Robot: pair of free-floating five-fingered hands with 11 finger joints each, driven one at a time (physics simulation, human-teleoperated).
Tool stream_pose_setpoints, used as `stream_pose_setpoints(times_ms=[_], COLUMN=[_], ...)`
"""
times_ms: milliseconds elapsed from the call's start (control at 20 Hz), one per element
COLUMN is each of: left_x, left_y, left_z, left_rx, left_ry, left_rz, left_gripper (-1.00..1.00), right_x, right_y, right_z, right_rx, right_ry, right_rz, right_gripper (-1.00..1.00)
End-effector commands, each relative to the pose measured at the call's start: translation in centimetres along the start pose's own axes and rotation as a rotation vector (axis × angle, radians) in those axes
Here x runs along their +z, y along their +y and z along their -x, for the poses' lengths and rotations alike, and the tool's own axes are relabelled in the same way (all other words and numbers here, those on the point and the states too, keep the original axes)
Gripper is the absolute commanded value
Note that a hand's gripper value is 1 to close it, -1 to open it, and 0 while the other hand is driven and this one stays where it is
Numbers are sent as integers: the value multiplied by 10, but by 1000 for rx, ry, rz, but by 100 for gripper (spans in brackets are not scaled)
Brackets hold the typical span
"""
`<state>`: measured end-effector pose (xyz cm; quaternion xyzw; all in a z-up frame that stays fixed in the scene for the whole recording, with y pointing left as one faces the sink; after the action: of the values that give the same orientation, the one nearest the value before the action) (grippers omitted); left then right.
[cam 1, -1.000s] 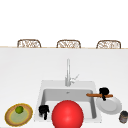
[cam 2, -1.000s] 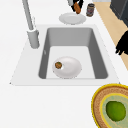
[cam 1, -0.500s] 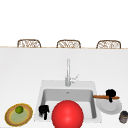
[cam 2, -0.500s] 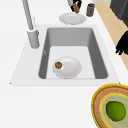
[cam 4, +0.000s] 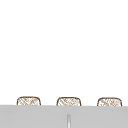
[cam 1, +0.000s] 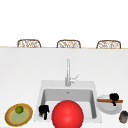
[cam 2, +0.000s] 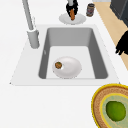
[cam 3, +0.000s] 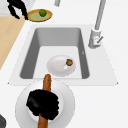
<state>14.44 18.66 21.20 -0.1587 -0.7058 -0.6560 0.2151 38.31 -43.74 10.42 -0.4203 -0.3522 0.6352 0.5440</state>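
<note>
My right hand (cam 3: 43, 104) is curled over a brown stick-shaped thing, the brown stick (cam 3: 46, 83), clamping it where it lies across the white plate (cam 3: 67, 100) on the bench (cam 3: 95, 105). In the right side view the stick pokes out past the hand on both sides, its far end reaching over the plate's rim toward the sink (cam 3: 30, 43). From the front the same hand (cam 1: 114, 97) sits on top of the stick (cam 1: 105, 100), with a dark can (cam 1: 123, 116) just beside the plate, on the near side of the hand.

Beyond the hand, in the basin, lies a white bowl (cam 3: 56, 66) with a small brown piece (cam 3: 69, 62) in it. The tap (cam 3: 97, 30) stands at the basin's far edge.

My left hand (cam 1: 43, 110) hangs at the sink's other end, fingers curled downward and holding nothing. Just beside it, on its outer side, sits a woven plate (cam 1: 10, 118) carrying a green fruit (cam 1: 19, 109). A red ball (cam 1: 67, 115) shows in the front view between the two hands.
</note>
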Motion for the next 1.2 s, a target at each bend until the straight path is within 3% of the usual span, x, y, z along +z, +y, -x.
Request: stream_pose_setpoints(times_ms=[0, 100, 150, 250, 300, 400, 550, 850, 1050, 1100, 1150], left_x=[0, 0, 0, 0, 0, 0, 0, 0, 0, 0, 0], left_y=[0, 0, 0, 0, 0, 0, 0, 0, 0, 0, 0], left_z=[0, 0, 0, 0, 0, 0, 0, 0, 0, 0, 0], left_rx=[0, 0, 0, 0, 0, 0, 0, 0, 0, 0, 0], left_ry=[0, 0, 0, 0, 0, 0, 0, 0, 0, 0, 0], left_rz=[0, 0, 0, 0, 0, 0, 0, 0, 0, 0, 0], left_gripper=[0, 0, 0, 0, 0, 0, 0, 0, 0, 0, 0], right_x=[-32, -39, -42, -45, -43, -21, -12, 3, 21, 9, 11], right_y=[19, 20, 18, 14, 9, -21, -49, -83, -87, -86, -87], right_z=[-9, -7, -5, 3, 7, 11, 15, 24, 32, 17, 26], right_rx=[27, 25, 25, 10, 7, 47, 77, 78, 65, 104, 110], right_ry=[26, 33, 31, 16, 8, -44, -51, -51, -68, -70, -53], right_rz=[2, -8, -29, -67, -128, -209, -187, -194, -141, -188, -165], right_gripper=[100, 100, -100, -100, -100, -100, -100, -100, -100, -100, -100])
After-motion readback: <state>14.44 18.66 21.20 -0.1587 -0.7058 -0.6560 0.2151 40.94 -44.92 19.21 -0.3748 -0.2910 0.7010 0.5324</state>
